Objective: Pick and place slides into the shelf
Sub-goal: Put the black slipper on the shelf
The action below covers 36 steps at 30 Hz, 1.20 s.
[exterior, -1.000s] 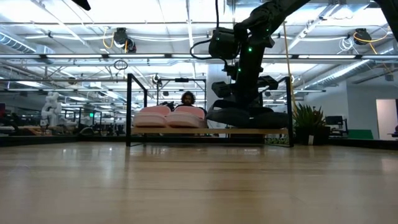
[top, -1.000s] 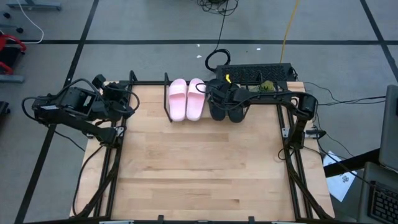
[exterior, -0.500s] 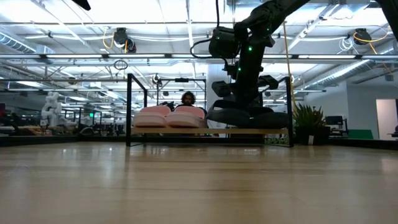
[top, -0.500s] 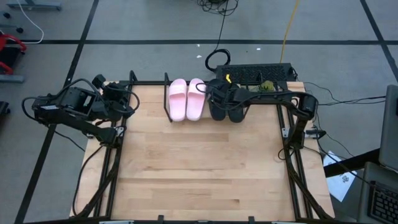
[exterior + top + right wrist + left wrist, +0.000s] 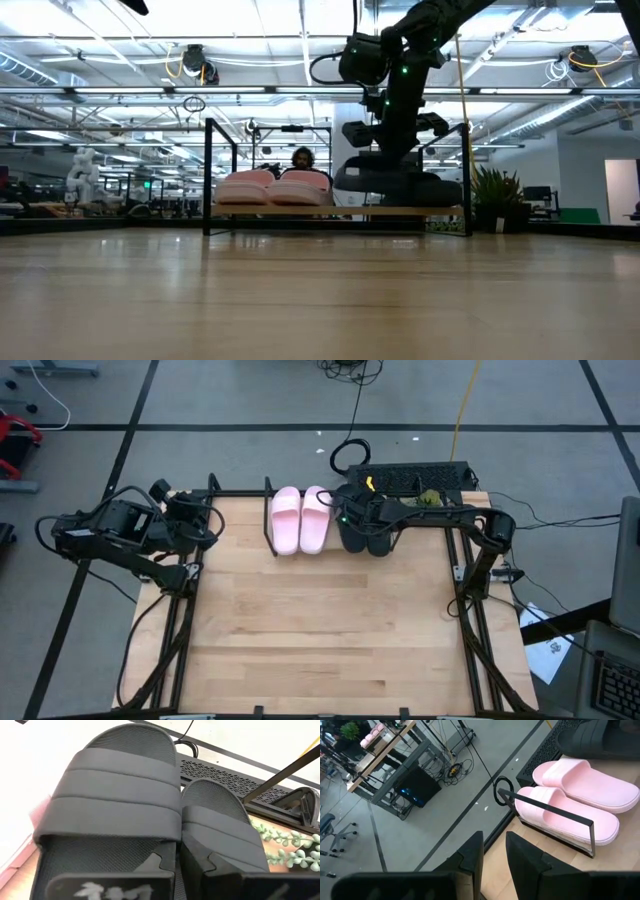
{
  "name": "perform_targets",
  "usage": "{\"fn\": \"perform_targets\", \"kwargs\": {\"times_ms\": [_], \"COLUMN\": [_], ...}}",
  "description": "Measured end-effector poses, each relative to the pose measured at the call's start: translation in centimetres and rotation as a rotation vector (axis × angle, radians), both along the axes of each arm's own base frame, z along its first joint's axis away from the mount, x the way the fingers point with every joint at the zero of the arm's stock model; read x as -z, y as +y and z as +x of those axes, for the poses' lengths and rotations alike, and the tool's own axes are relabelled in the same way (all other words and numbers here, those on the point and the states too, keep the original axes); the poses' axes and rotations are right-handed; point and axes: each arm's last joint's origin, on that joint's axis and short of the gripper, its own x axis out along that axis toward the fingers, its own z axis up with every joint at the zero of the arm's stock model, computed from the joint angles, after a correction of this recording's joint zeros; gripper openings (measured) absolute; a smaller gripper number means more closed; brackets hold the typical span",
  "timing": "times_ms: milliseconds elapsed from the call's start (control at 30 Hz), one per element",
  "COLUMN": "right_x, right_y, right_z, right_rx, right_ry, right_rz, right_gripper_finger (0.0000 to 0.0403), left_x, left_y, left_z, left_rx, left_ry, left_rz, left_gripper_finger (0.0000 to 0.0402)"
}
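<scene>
Two pale pink slides [image 5: 300, 520] [image 5: 272, 187] [image 5: 570, 795] lie side by side on the shelf board [image 5: 340, 211], soles down, next to a black upright bar [image 5: 268, 500]. Two black slides [image 5: 365, 540] [image 5: 400, 185] [image 5: 115, 795] are beside them, the right one on the same board and the left one held slightly above it, toward the table's right. My right gripper [image 5: 350, 517] [image 5: 390, 150] [image 5: 178, 862] is shut on the inner edge of the left black slide, holding it. My left gripper [image 5: 205, 525] [image 5: 494, 855] waits at the far left corner with a narrow gap between its fingers.
A black perforated tray with green plant sprigs [image 5: 410, 478] [image 5: 280, 850] sits behind the shelf. A cable loop [image 5: 350, 455] lies on the floor beyond. A person [image 5: 302, 158] sits far behind the table. Bare wood tabletop [image 5: 320, 620] stretches toward the near edge.
My right gripper has risen a little, and the left black slide has risen with it, off the shelf board.
</scene>
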Motion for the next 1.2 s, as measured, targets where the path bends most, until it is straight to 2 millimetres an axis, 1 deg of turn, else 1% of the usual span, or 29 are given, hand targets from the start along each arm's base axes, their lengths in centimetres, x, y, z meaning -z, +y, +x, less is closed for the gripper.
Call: {"fn": "perform_targets", "kwargs": {"times_ms": [167,433,667,767,933,1200], "right_x": [0.0,1.4,1.5,1.6,1.6,1.6], "right_y": [0.0,-0.2,-0.2,-0.4,-1.1,-1.4], "right_z": [0.0,0.4,0.6,0.7,0.9,0.7], "right_rx": [-0.002,-0.006,-0.011,-0.044,-0.049,-0.072], "right_ry": [0.005,0.028,0.022,0.010,-0.048,-0.035], "right_rz": [0.001,0.036,0.040,0.070,0.105,0.119], "right_gripper_finger": [0.0000,0.0000,0.0000,0.0008,0.0027,0.0046], "left_x": [0.0,0.0,0.0,0.0,0.0,0.0], "left_y": [0.0,0.0,0.0,0.0,0.0,0.0], "left_z": [0.0,0.0,0.0,0.0,0.0,0.0], "left_rx": [0.000,0.000,0.000,0.001,0.010,0.012], "left_ry": [-0.001,0.001,0.001,0.002,0.015,0.019], "left_rz": [-0.001,0.000,0.000,0.001,0.007,0.009], "left_gripper_finger": [0.0086,0.0086,0.0086,0.0086,0.0086,0.0086]}}
